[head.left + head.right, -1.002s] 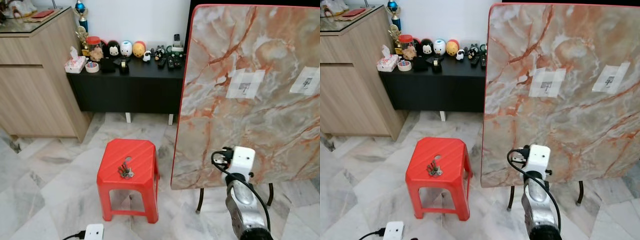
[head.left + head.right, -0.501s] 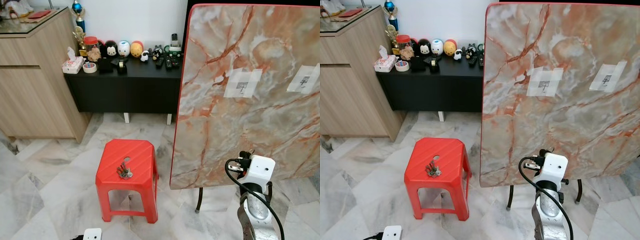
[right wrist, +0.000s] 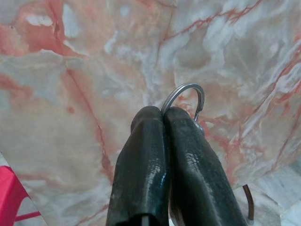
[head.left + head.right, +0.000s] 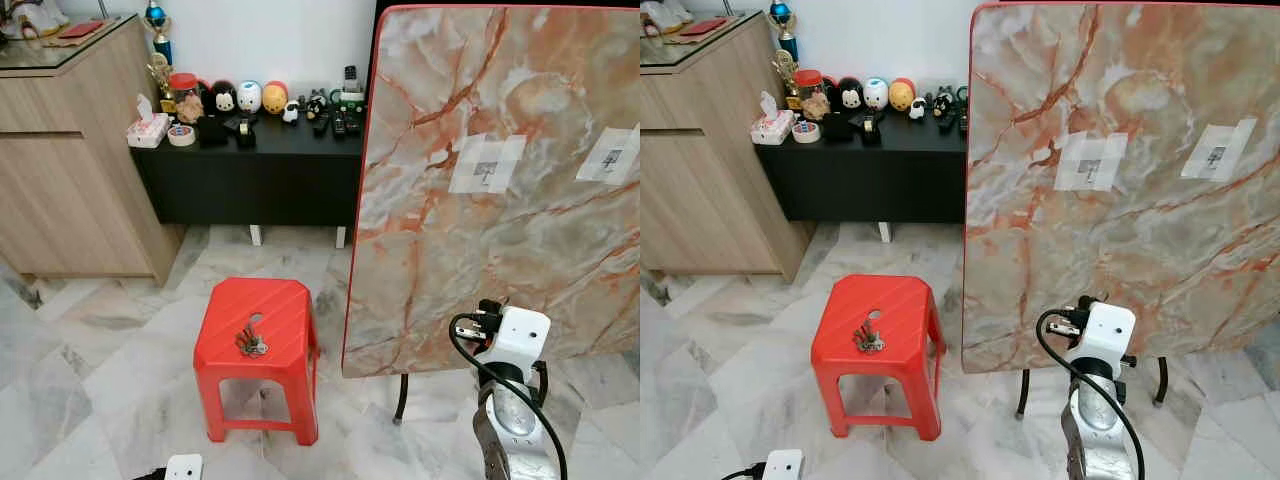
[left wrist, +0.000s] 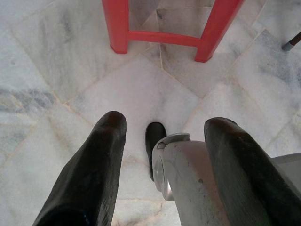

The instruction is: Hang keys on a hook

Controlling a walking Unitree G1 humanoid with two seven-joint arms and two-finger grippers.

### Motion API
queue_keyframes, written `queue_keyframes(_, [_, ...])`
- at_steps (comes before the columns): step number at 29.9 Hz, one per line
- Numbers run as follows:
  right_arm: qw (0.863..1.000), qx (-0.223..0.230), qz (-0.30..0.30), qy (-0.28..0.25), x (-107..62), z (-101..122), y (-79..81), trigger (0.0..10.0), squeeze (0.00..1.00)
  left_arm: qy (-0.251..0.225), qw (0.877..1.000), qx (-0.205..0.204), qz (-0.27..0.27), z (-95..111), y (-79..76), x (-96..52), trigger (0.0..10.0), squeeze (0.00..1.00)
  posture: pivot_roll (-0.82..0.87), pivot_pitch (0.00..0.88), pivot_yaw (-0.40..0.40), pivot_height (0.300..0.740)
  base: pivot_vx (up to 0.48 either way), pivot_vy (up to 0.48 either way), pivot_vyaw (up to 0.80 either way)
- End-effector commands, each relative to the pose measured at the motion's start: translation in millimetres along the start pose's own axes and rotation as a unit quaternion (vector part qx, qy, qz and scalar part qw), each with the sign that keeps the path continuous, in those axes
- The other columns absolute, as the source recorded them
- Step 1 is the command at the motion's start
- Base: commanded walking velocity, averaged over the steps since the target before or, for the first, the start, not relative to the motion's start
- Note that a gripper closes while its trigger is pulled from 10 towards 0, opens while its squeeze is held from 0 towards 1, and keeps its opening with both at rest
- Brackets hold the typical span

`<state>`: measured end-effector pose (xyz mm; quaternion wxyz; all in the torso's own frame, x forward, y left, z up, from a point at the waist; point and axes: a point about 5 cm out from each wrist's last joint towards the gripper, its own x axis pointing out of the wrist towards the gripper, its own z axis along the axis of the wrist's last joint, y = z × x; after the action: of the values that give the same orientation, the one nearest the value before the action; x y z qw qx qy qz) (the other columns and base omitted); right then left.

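Right gripper (image 3: pixel 162 117): raised in front of the marble board (image 4: pixel 500 190), fingers pressed together on a metal key ring (image 3: pixel 184 96) whose loop sticks out past the fingertips.
Right arm (image 4: pixel 510 420): silver, low at the right of the head views, with a white wrist box and a black cable.
Left gripper (image 5: pixel 164 132): hanging low over the floor (image 5: pixel 141 89), fingers spread apart and holding nothing, pointing toward the legs of the stool (image 4: pixel 258 335).
Marble board: upright on thin dark legs, red edge, orange veins.
Hooks: two small hooks (image 4: pixel 487 172) on the board's face, each on a pale taped patch, the second (image 4: pixel 611 158) near the board's right edge (both well above the right gripper).
Stool: red plastic, on the marble floor just left of the board.
Loose keys (image 4: pixel 250 343): a small bunch lying on the stool seat beside its round hole.
Black cabinet (image 4: pixel 250 170): against the wall behind the stool, topped with small figurines, remotes and a tissue box.
Wooden cabinet (image 4: pixel 70 150): at far left, beside the black one.
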<state>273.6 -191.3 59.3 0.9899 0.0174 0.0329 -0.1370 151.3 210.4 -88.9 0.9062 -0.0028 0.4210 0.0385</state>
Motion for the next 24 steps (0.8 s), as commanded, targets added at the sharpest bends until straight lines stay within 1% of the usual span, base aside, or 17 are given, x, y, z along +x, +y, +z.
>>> queue_keyframes(1, [1.0,0.002,0.001,-0.01,3.1,6.8,4.5,10.0,0.0,0.006,1.0,0.0,0.0,-1.3,2.1,-0.2,10.0,0.0,0.03,0.0,-0.035,0.74,0.259,0.0,0.0])
queue_keyframes(8, [1.0,0.005,-0.001,-0.01,3.1,7.1,5.5,10.0,0.0,0.006,1.0,-0.001,-0.001,-0.2,1.4,0.3,10.0,0.0,0.03,0.0,-0.035,0.74,0.279,0.0,0.0])
queue_keyframes(22, [1.0,0.01,-0.013,-0.012,9.2,9.6,7.7,10.0,0.0,0.002,1.0,-0.005,-0.002,0.4,-3.0,0.9,10.0,0.0,0.04,0.0,-0.046,0.74,0.308,0.0,0.0])
queue_keyframes(24, [1.0,0.012,-0.017,-0.014,10.5,11.1,8.2,10.0,0.0,-0.001,1.0,-0.005,-0.001,2.0,-3.9,1.4,10.0,0.0,0.04,0.0,-0.047,0.74,0.0,0.0,0.0])
